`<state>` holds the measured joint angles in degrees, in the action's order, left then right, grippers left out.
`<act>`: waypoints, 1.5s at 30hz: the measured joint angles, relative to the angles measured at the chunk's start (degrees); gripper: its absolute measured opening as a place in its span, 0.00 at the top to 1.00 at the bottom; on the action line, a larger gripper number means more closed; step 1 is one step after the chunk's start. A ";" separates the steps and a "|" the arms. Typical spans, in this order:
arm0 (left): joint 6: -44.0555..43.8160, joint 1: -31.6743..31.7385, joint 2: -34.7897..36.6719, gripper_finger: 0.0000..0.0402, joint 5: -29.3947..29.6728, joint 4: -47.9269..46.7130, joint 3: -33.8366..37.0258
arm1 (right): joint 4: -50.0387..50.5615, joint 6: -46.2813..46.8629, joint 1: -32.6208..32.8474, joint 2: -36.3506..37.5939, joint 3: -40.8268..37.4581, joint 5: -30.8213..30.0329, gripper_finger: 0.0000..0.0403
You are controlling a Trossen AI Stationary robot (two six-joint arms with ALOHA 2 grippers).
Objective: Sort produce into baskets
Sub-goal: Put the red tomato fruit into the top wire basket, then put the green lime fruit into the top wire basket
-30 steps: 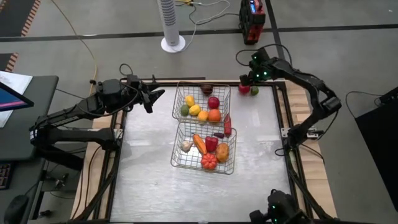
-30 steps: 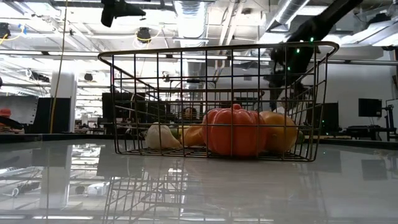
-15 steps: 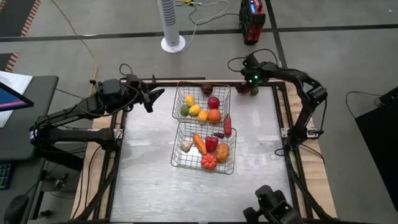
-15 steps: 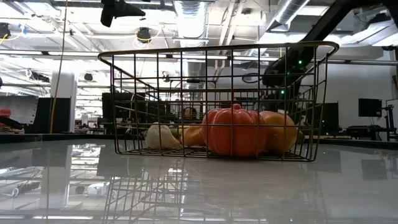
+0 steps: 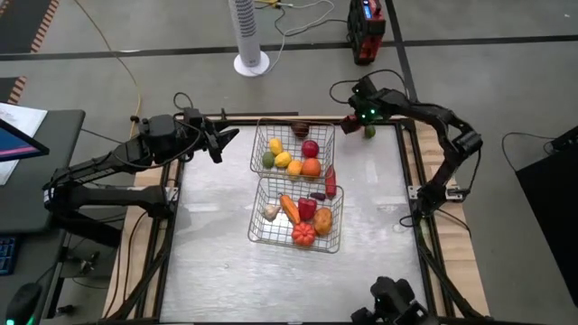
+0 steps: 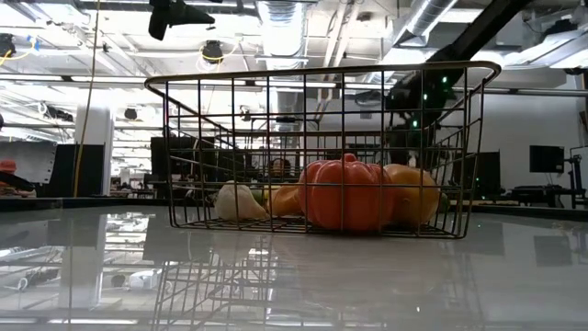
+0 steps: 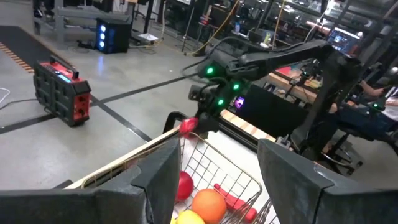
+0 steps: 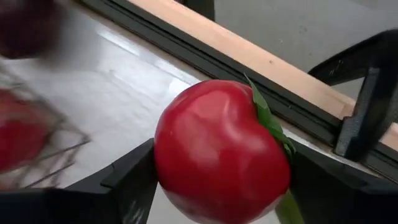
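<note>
Up at the far right corner, right gripper has a red tomato pinched between its fingers — the wrist cam shows that; overhead it's partly hidden. Green fruit lies just beside. Both baskets hold produce mid-table. Left gripper hovers far left w/ jaws apart, empty.

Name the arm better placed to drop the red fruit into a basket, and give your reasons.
Right. The right gripper already holds the red tomato at the table's far right corner, close to the far basket. The left gripper is open and empty on that basket's other side.
</note>
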<state>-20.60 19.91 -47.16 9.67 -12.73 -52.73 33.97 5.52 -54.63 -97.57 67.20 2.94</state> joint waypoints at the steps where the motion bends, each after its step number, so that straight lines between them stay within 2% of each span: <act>1: 0.00 0.01 0.05 0.50 -0.07 0.00 0.00 | 0.77 0.01 0.43 1.24 0.00 0.01 0.17; 4: 0.00 0.01 0.39 0.50 -0.30 -0.02 0.00 | 3.71 -0.03 2.61 5.99 0.00 0.32 0.16; 6: 0.00 -0.01 0.66 0.50 -0.30 0.01 -0.02 | 4.44 -1.84 4.66 9.66 0.00 3.28 0.16; 9: 0.46 -0.01 0.81 0.50 -0.27 0.14 -0.02 | 4.39 -7.52 9.27 15.15 0.00 8.83 0.16; 12: 1.60 -0.01 0.79 0.50 0.27 0.24 -0.02 | 4.05 -15.65 15.56 19.34 0.01 9.67 0.16; 16: 2.22 0.01 0.79 0.50 1.03 0.25 -0.02 | 0.56 -20.29 23.37 21.56 0.02 6.26 0.13; 20: 2.34 0.01 0.81 0.50 1.10 0.24 -0.02 | -6.43 -15.50 28.27 20.37 0.02 -1.14 0.12; 25: 2.16 0.01 0.83 0.50 0.18 0.24 -0.02 | -10.37 -10.91 30.08 17.22 0.02 -1.64 0.12; 34: 2.01 0.01 0.83 0.50 -1.33 0.22 -0.02 | -8.00 -6.78 30.05 16.09 0.02 -0.04 0.11; 41: 2.41 0.01 0.83 0.50 -1.20 0.20 -0.02 | -5.61 -4.50 28.51 16.17 1.48 2.41 0.02; 45: 2.55 0.01 0.83 0.50 -1.04 0.20 -0.02 | -4.17 -7.37 28.05 16.14 3.31 -2.04 0.03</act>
<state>-18.05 19.92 -46.33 8.62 -12.53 -52.75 29.80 -1.85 -26.59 -81.43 70.51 0.90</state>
